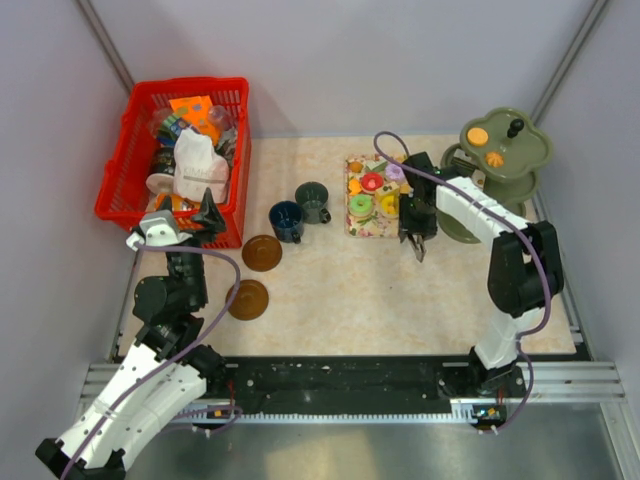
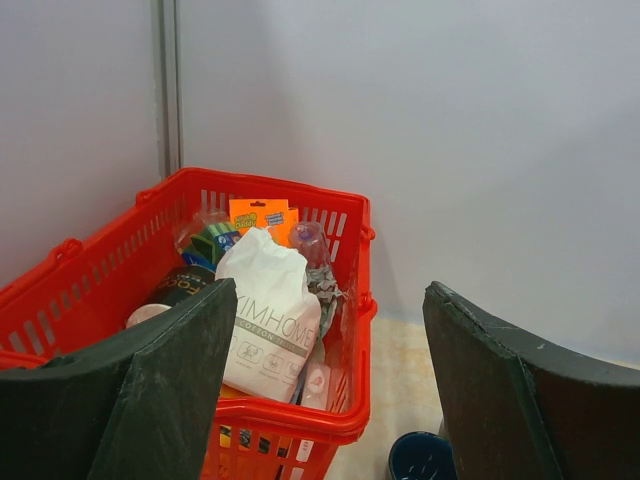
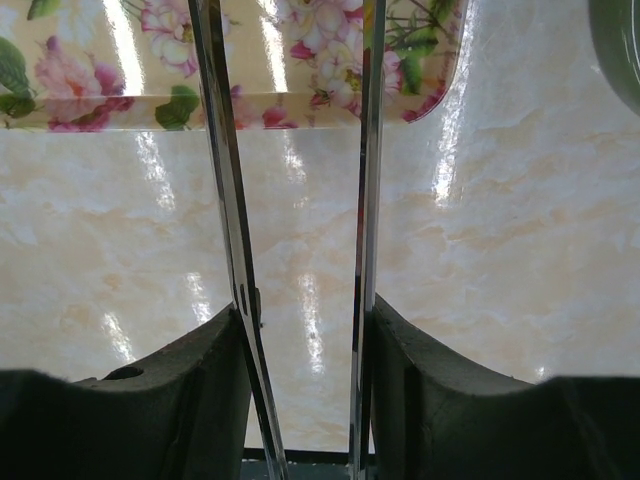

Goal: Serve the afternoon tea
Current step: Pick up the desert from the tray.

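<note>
Several toy pastries [image 1: 366, 193] lie on a floral tray [image 1: 352, 228] at mid-table. The olive three-tier stand [image 1: 531, 152] at back right carries two orange pastries [image 1: 478, 136] on its top tier. The navy mug [image 1: 287, 221] and dark-green mug [image 1: 313, 201] stand together left of the tray, with two brown saucers [image 1: 261, 252] [image 1: 247, 299] in front of them. My right gripper [image 1: 417, 240] is closing on thin metal tongs [image 3: 225, 200] just past the tray's near right corner [image 3: 300, 60]. My left gripper [image 1: 205, 215] is open and empty beside the red basket [image 1: 115, 165].
The red basket [image 2: 300, 415] holds mixed clutter, including a white tissue pack [image 2: 265, 310]. The navy mug's rim [image 2: 420, 460] shows low between my left fingers [image 2: 180, 350]. The stand's base [image 3: 620, 40] shows at the top right of the right wrist view. Grey walls enclose the table.
</note>
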